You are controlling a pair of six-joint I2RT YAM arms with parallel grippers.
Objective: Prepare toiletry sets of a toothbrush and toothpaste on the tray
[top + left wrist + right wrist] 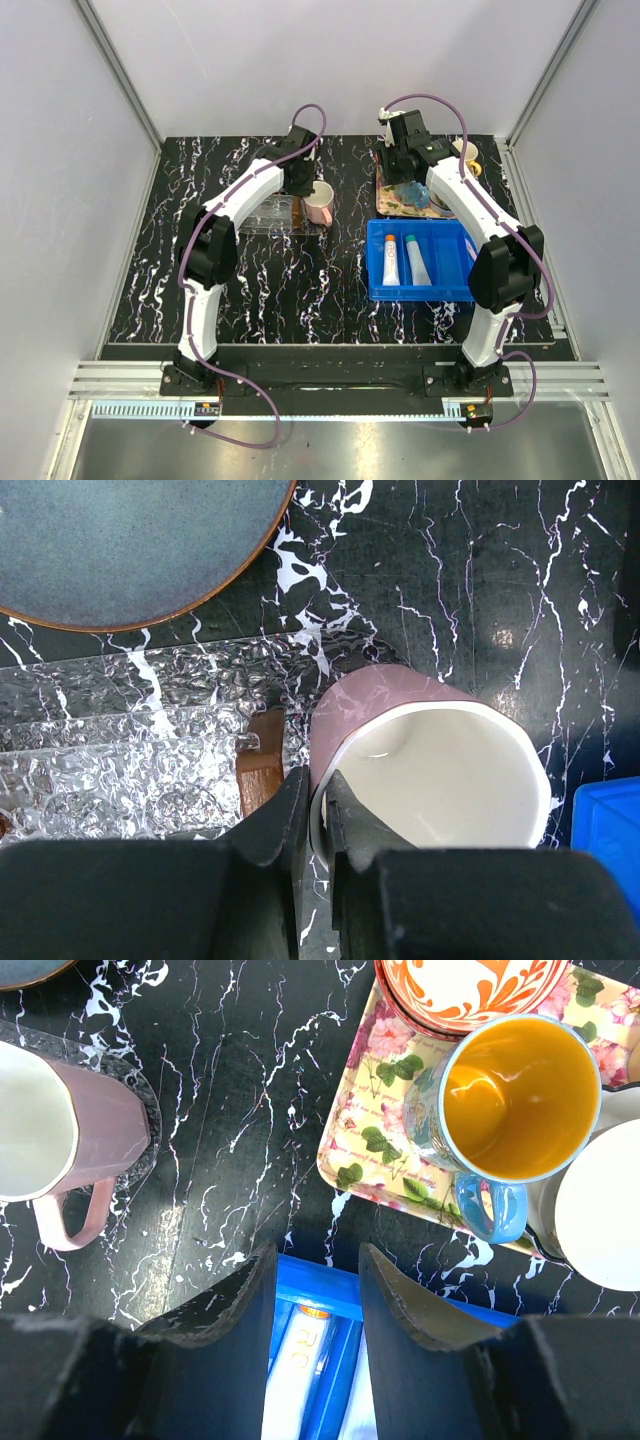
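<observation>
My left gripper (305,190) is shut on the rim of a pink mug (319,206), one finger inside and one outside, as the left wrist view shows (318,780). The mug (430,770) stands at the right end of the clear tray (110,760), beside its brown rack end (262,765). My right gripper (317,1255) is open and empty, above the far edge of the blue bin (445,285). The bin holds both toothpaste tubes: orange-capped (391,257) and teal-capped (417,260). The orange-capped tube (300,1360) shows between my right fingers. A toothbrush is partly in view in the bin's right compartment.
A patterned square tray (365,1130) at the back right holds a blue mug with an orange inside (520,1090), an orange-patterned bowl (470,990) and a white dish (600,1220). A blue-grey plate (120,540) lies behind the clear tray. White walls enclose the table.
</observation>
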